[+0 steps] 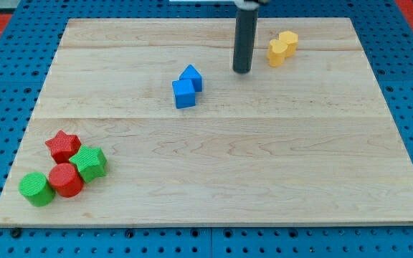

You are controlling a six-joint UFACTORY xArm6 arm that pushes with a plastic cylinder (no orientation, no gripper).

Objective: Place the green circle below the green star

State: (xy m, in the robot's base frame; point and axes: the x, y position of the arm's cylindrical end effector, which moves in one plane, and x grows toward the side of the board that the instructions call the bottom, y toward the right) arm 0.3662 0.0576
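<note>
Camera view: my tip [242, 71] rests at 1 o'clock, well apart from green circle [36, 188] and green star [90, 163]; no hand fitted; no writing legible.

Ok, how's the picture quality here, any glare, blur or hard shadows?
Camera view: light is even and soft, no glare on the board; blocks such as the green circle cast only faint shadows; my tip is sharp, while the rod's top is cut off by the frame.
</note>
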